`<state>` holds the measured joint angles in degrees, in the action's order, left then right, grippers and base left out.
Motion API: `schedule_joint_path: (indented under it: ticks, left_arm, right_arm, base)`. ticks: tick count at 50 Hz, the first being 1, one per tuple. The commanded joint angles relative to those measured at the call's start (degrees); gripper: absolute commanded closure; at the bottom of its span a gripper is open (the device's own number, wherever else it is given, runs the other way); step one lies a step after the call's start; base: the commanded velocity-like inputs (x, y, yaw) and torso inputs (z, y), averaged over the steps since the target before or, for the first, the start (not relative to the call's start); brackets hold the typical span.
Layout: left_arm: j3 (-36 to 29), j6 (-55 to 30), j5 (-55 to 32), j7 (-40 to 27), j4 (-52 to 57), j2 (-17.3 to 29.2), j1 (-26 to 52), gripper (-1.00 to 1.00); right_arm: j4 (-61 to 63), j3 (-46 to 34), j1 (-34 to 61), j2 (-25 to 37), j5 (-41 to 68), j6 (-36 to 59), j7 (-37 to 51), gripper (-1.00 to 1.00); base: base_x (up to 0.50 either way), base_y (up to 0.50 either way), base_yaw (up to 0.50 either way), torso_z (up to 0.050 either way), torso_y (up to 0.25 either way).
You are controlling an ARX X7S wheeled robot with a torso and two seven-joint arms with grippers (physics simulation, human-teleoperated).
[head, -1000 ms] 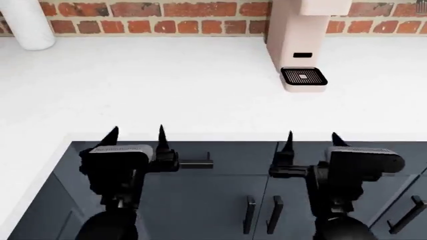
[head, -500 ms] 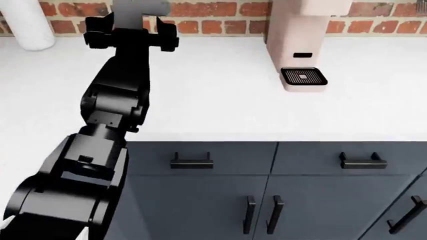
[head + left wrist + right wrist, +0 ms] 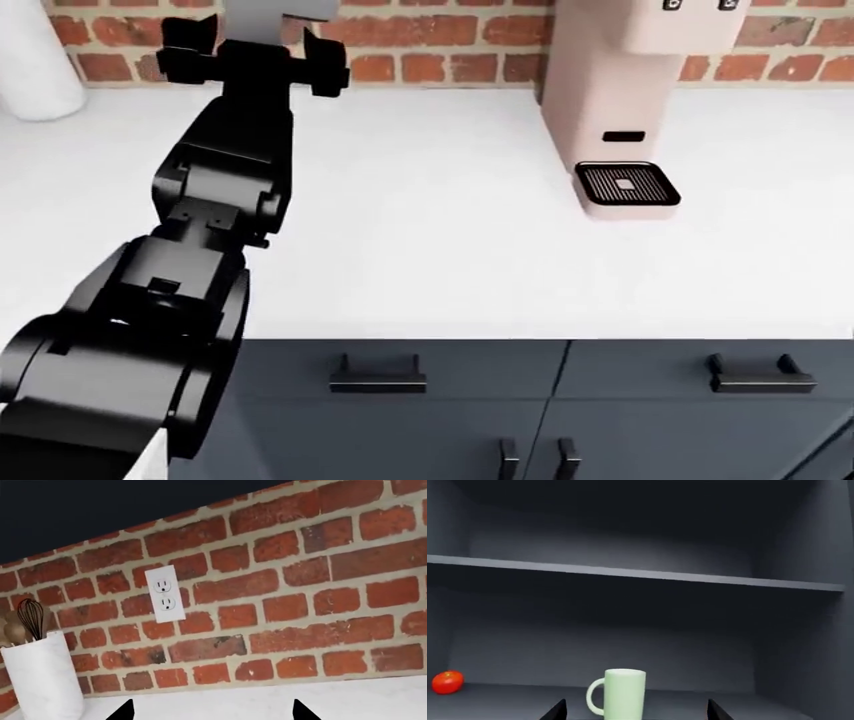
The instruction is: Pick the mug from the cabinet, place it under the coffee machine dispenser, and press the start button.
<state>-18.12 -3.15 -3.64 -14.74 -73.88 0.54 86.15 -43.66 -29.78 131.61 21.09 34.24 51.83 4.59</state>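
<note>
The pale green mug (image 3: 624, 694) stands upright on the lower shelf of the dark cabinet (image 3: 627, 575). Its loop handle sticks out to one side. My right gripper (image 3: 636, 711) is open in front of the mug, one fingertip on either side of it, not touching; this gripper is out of the head view. The pale pink coffee machine (image 3: 607, 80) stands at the back of the white counter, its black drip tray (image 3: 627, 185) bare. My left gripper (image 3: 254, 38) is raised near the brick wall, far left of the machine. In its wrist view the left gripper (image 3: 212, 712) is open and holds nothing.
A red tomato (image 3: 447, 681) lies on the same shelf, off to the handle side of the mug. A white utensil holder (image 3: 41, 680) with a whisk stands by the wall, with a wall outlet (image 3: 165, 594) beside it. Dark drawers with handles (image 3: 378, 378) run below the counter edge.
Both grippers hung low in front of the drawers a second ago. The left arm has risen to the wall and the right arm has left the head view. The head view has since moved forward.
</note>
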Motion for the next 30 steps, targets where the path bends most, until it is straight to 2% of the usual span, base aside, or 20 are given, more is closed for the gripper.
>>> schedule_joint_path:
  ticks: [1, 30]
  left_arm:
    - [-0.19, 0.12, 0.03, -0.02, -1.07, -0.10, 0.67, -1.00]
    - [-0.65, 0.03, -0.35, -0.25, -1.07, -0.12, 1.18, -1.00]
  right_arm:
    - [-1.89, -0.14, 0.50, -0.25, -0.07, 1.90, -0.97, -1.00]
    - [-0.91, 0.95, -1.20, 0.34, 0.17, 4.11, -0.83, -1.00]
  base:
    - [0.50, 0.00, 0.00, 0.000, 0.000]
    - [0.50, 0.00, 0.00, 0.000, 0.000]
